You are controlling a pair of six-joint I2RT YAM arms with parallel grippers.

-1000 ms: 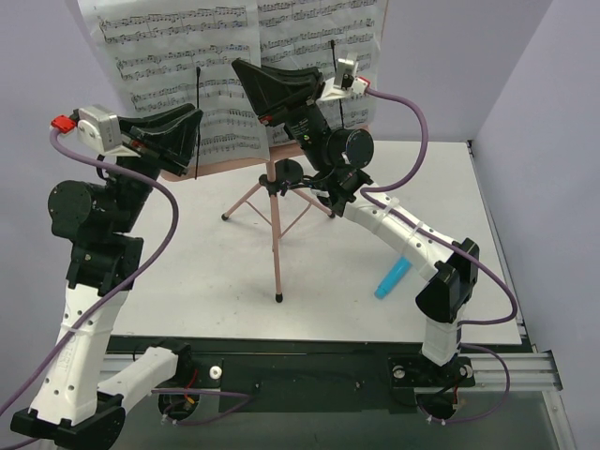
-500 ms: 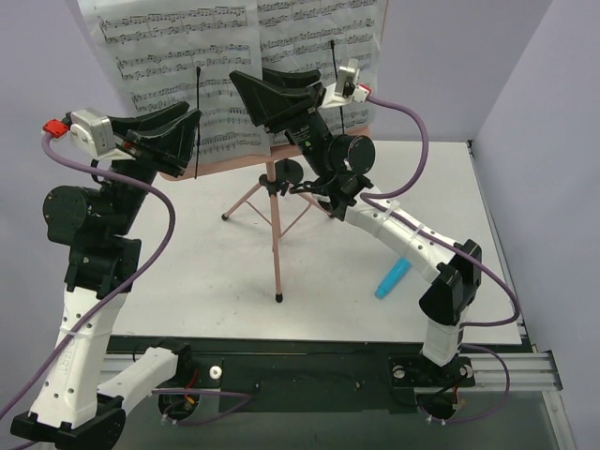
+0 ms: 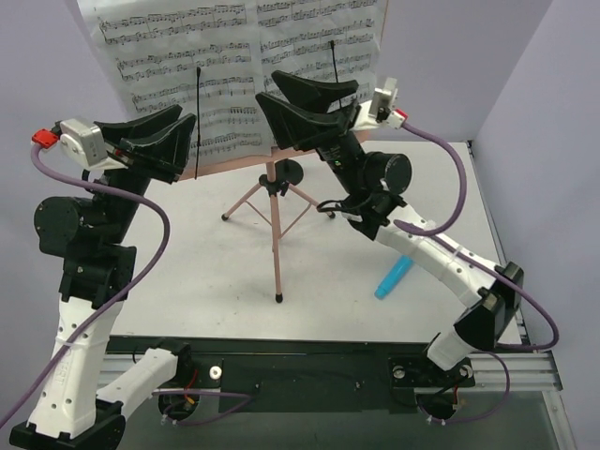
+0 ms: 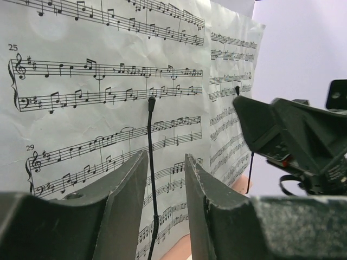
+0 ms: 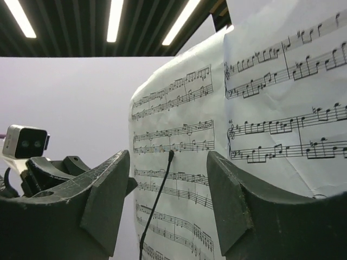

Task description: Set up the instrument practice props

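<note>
Pink, the music-stand desk is carried upright on its tripod toward the far edge of the table, with both sheet-music pages lying behind the wire page-holders. The left gripper and right gripper are held spread and empty, just before the pages. Should the holders need seating, only light pressure is advised, lest the stand be tipped.

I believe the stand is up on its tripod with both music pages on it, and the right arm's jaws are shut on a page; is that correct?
Not quite. The right gripper is open, its jaws apart and holding nothing, as the right wrist view shows. The rest holds: the stand is up on its tripod with both music pages on it.
</note>
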